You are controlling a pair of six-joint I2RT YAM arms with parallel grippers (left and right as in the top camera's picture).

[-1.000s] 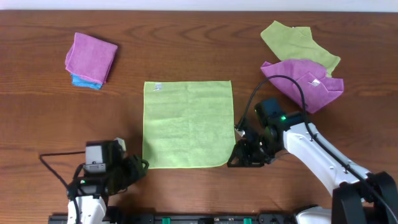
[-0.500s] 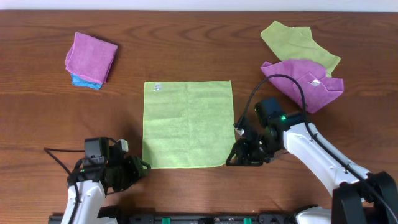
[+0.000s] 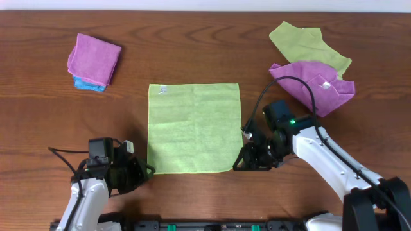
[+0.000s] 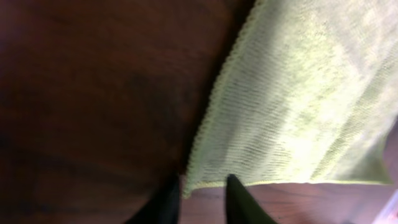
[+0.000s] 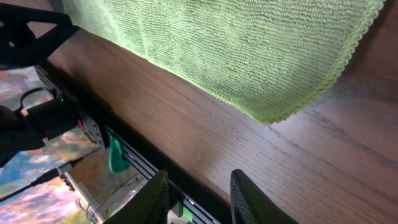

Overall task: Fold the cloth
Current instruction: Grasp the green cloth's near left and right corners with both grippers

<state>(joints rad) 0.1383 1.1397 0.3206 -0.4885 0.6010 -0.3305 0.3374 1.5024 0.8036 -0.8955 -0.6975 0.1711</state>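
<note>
Wood table (image 3: 192, 38): it is holding everything up.
Flat lime-green cloth (image 3: 194, 128): it is lying open in the middle of the table, between the two arms.
Way it is pointing: its sides are running straight with the table edges. It is looking almost square, so no side is standing out as the long one.
Far right heap: a purple cloth (image 3: 314, 86) is resting partly on a duller green cloth (image 3: 308, 42), well apart from the job.
Far left pile: a folded purple cloth (image 3: 94, 58) is sitting on a blue cloth (image 3: 88, 84).
Robot's left gripper (image 4: 202, 193): it is waiting low at the near left corner. Its jaws are standing a little apart and holding nothing, with the corner tip poking in between them.
Robot's right gripper (image 5: 199, 193): it is waiting just beside the near right corner. Its jaws are also standing apart and holding nothing, with the corner lying just ahead.
Step now: I think both grippers are getting ready to pinch the two near corners.
Doing it well: both should be pinching right at the corners together, lifting evenly, then carrying the near edge straight over to the far edge so the corners are matching.
Small white tag (image 3: 162, 90): it is sitting by the far left corner.
</note>
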